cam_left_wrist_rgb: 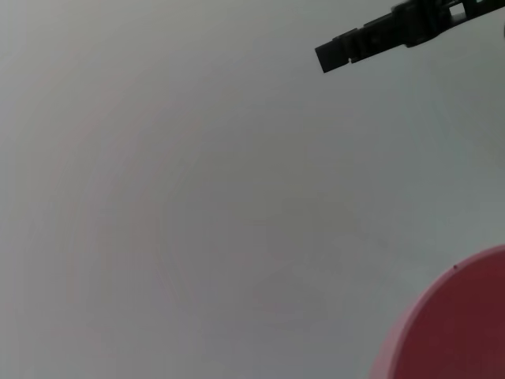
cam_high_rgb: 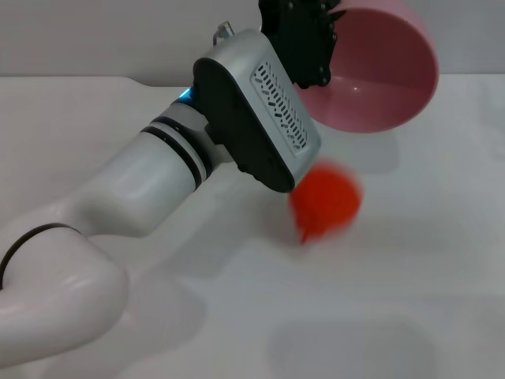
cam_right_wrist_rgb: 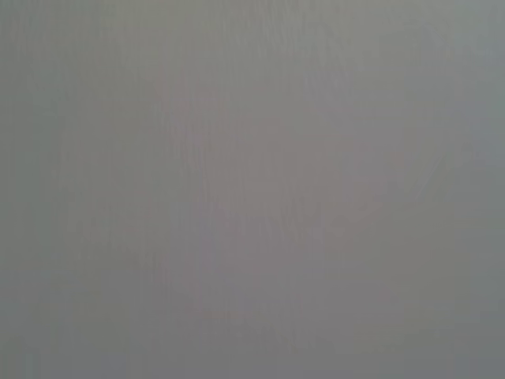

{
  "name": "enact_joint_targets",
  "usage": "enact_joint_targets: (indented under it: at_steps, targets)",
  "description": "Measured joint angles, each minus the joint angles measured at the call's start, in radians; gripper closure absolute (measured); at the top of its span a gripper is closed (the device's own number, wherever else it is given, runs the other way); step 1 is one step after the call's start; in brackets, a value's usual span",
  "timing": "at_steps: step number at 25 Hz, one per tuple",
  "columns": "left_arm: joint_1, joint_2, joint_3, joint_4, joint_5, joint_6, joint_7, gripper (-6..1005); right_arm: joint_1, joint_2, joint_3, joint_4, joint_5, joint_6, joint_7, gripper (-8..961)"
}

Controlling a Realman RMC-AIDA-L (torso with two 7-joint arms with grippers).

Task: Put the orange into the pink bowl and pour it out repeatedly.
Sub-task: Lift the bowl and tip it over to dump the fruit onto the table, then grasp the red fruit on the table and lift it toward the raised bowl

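head view: orange (cam_high_rgb: 326,199) below tipped pink bowl (cam_high_rgb: 377,75)

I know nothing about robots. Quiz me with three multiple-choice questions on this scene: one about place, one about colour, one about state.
1. Where is the orange?
A. Inside the bowl
B. Outside and below the bowl, over the white table
C. Between the fingers

2. What colour is the bowl?
A. Pink
B. Blue
C. Green

3. How does the bowl sit?
A. Flat on the table
B. Upside down on the table
C. Lifted and tipped on its side by the left gripper

Answers: 1 B, the fruit appears blurred below the bowl. 2 A, it is glossy pink. 3 C, its opening faces sideways, its inside empty.
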Motion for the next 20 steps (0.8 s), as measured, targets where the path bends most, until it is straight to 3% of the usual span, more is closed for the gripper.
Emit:
enact_joint_targets:
  at_steps: [10, 16, 19, 20]
  targets:
    - [-0.035, 0.002, -0.025, -0.009, -0.017, 0.063, -0.084, 956, 0.005, -0.002, 0.004, 0.004, 0.003, 0.0, 0.0, 497]
    - [-0.125, 0.004, -0.175, -0.004, -0.064, 0.335, -0.261, 956, 0.006, -0.002, 0.005, 0.004, 0.004, 0.0, 0.0, 496]
    - [-0.205, 0.006, -0.328, -0.016, -0.114, 0.592, -0.319, 956, 0.007, -0.002, 0.004, 0.005, 0.004, 0.0, 0.0, 496]
    - [-0.213, 0.006, -0.346, -0.018, -0.119, 0.624, -0.32, 956, 0.007, -0.002, 0.003, 0.005, 0.004, 0.0, 0.0, 497]
